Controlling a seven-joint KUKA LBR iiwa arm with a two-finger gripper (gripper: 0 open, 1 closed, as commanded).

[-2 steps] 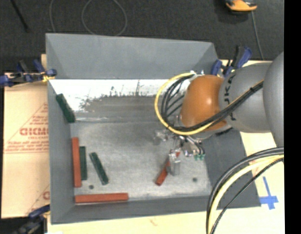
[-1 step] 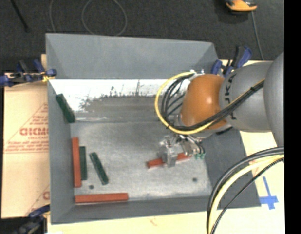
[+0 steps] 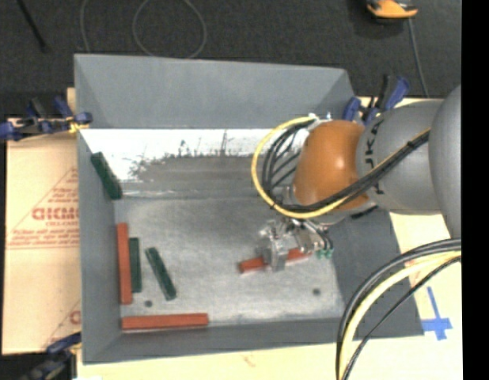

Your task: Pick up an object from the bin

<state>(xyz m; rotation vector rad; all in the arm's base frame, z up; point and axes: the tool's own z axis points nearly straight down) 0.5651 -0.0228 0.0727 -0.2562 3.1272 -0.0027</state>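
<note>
My gripper [image 3: 278, 258] is down in the right half of the bin, just under the arm's orange cover. Its metal fingers stand around a short red block [image 3: 252, 266] that lies on the bin floor, with the block's left end sticking out past the fingers. Whether the fingers press on the block I cannot make out.
Along the left wall lie a long red bar [image 3: 123, 263], a dark green bar [image 3: 134, 264] and a slanted green bar [image 3: 160, 273]. Another red bar [image 3: 164, 321] lies by the front wall. A green bar [image 3: 105, 175] leans at the back left corner.
</note>
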